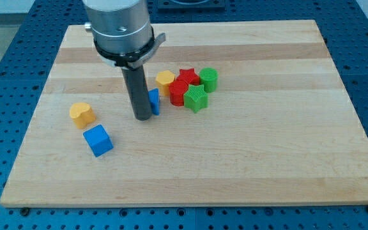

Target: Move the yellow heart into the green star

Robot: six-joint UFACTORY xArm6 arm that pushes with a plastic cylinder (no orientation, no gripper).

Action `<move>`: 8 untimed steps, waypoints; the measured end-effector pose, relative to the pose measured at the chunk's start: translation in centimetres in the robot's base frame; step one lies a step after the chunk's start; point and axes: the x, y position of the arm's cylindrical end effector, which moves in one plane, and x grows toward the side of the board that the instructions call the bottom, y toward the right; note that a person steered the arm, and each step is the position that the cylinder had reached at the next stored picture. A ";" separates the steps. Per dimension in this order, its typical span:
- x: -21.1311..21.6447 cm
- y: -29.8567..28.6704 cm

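The yellow heart lies on the wooden board at the view's left. The green star lies near the middle, at the lower right of a cluster of blocks. My tip rests on the board between them, right of the yellow heart and left of the green star. It stands just left of a blue block that the rod partly hides.
A blue cube lies just below and right of the yellow heart. The cluster also holds a yellow hexagon, a red star, a red block and a green cylinder.
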 end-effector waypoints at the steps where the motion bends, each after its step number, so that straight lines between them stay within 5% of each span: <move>1: 0.0 1.6; 8: 11.7 -8.9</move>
